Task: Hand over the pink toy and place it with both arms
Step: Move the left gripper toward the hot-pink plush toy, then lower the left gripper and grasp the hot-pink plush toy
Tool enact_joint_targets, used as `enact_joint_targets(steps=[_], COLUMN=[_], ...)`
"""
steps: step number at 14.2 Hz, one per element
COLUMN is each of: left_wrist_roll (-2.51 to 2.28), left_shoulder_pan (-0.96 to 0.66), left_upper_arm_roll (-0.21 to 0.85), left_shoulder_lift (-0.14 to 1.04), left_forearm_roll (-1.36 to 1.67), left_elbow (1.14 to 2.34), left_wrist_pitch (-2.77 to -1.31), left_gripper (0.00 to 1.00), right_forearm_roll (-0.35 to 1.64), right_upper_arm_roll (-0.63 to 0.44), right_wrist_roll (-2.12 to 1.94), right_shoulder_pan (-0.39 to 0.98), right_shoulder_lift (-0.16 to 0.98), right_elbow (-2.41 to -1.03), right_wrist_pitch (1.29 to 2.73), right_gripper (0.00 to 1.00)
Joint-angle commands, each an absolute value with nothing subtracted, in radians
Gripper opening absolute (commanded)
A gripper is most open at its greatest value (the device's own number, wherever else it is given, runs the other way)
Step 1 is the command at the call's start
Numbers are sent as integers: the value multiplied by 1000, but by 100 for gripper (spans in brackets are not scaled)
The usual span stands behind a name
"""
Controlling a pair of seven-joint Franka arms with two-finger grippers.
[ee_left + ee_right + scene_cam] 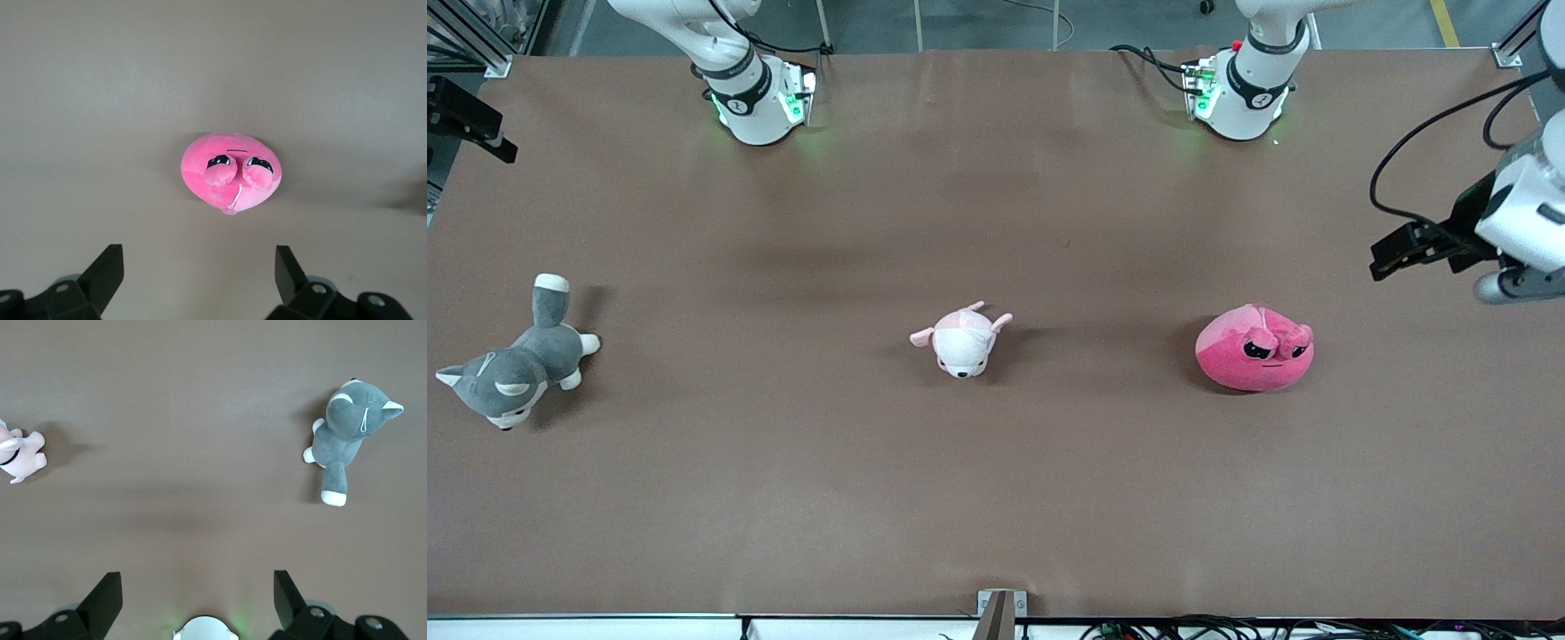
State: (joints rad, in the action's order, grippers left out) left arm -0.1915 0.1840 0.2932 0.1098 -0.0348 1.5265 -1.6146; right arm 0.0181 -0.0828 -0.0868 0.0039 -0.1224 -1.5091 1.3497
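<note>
The pink toy (1254, 348) is a round hot-pink plush with dark frowning eyes, lying on the brown table toward the left arm's end. It also shows in the left wrist view (230, 171). My left gripper (1380, 260) hangs in the air over the table's end, apart from the toy and empty. In its wrist view the left gripper (199, 257) is open. My right gripper (198, 581) is open and empty, high over its own base (205, 628). It is at the left edge of the front view.
A small pale pink-and-white animal plush (963, 340) lies mid-table and shows in the right wrist view (19, 455). A grey-and-white dog plush (516, 369) lies toward the right arm's end. The arm bases (758, 102) (1240, 93) stand farthest from the front camera.
</note>
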Motion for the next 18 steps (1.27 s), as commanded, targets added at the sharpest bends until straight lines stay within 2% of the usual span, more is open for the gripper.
enact_joint_targets(steps=[1, 11, 18], left_wrist_roll=[-170, -181, -677], left_shoulder_pan=[189, 189, 184], left_upper_arm_roll=[295, 293, 293], left_shoulder_lift=[135, 241, 342], left_forearm_roll=[-26, -40, -40], left_elbow=[1505, 1505, 1505], left_wrist_pitch=[-1641, -1690, -1698], left_gripper=[100, 100, 100], right_forearm_roll=[6, 6, 6], right_upper_arm_roll=[-78, -80, -83], right_wrist_roll=[-97, -89, -94], right_shoulder_pan=[-3, -8, -9], right_shoulder_lift=[-133, -126, -126], right_elbow=[-1514, -1513, -1513], right_wrist_pitch=[1345, 1350, 1348], right_gripper=[100, 100, 100])
